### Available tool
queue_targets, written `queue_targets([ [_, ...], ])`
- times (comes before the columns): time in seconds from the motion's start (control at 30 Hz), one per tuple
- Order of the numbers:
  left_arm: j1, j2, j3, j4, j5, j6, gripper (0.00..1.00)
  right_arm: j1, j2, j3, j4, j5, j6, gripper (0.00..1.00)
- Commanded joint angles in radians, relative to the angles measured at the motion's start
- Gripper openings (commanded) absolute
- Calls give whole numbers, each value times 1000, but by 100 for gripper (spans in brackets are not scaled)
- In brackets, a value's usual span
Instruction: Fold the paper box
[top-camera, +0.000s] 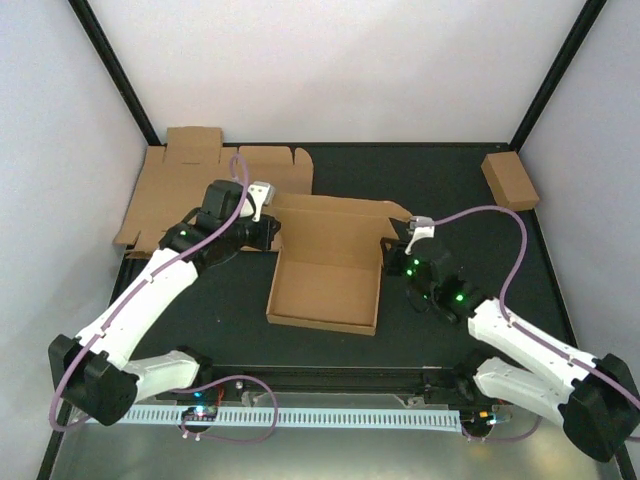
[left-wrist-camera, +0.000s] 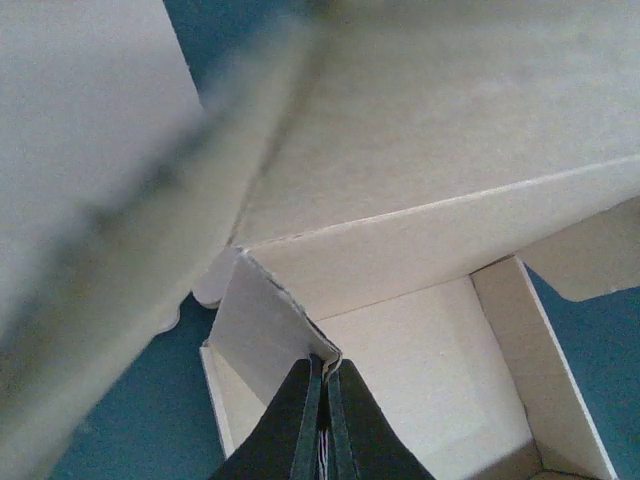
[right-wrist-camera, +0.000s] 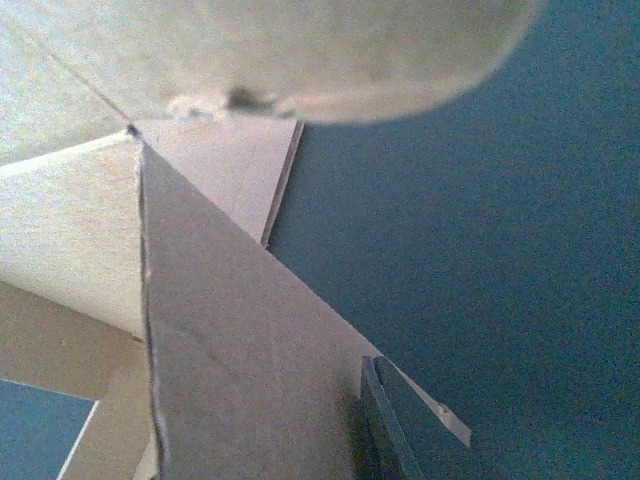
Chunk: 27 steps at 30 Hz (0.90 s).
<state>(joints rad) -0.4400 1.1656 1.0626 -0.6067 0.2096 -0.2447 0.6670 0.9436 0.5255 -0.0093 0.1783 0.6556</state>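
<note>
Two arms: both reach in from the near edge of the surface (top-camera: 225, 310), one to each far corner of the paper box (top-camera: 325, 290).
Paper box, place: around the middle of the surface, a little toward the near edge, well apart from every corner.
Paper box, shape: a shallow brown tray, open at the top, with a low near wall and low side walls. The lid panel (top-camera: 335, 215) rises along its far side and is not closed over the tray.
Left claw (left-wrist-camera: 322, 372): at the box's far left corner. In the left wrist view its two dark fingers are pressed together, with the top corner of a raised side flap (left-wrist-camera: 265, 320) pinched between them, so it holds the paper box.
Right claw (top-camera: 402, 247): at the box's far right corner, against the cardboard there. The right wrist view shows only one dark finger (right-wrist-camera: 385, 435), just beside a slanted cardboard panel that fills the left of that view. The other finger is hidden, so I cannot tell whether this claw is wide, narrow or clamped on the panel.
Flat cardboard sheet (top-camera: 180, 185): an unfolded die-cut piece lying at the far left corner of the surface, partly over its left edge, behind the left arm.
Small closed box (top-camera: 510, 180): brown, at the far right corner of the surface, well apart from the paper box.
</note>
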Motion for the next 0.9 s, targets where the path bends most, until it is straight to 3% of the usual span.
queue_targets([
  [0.0,-8,-36,-21,-28,7,-2,2,73,59,83,-68,77,95,22],
  [0.57,-11,-137,-120,-60,27,-19,2,354,248,215,-238,526,456,23],
  [0.87,-11,-207,-154,-187,-62,-20,8,481,304,179,-258,686,588,15],
])
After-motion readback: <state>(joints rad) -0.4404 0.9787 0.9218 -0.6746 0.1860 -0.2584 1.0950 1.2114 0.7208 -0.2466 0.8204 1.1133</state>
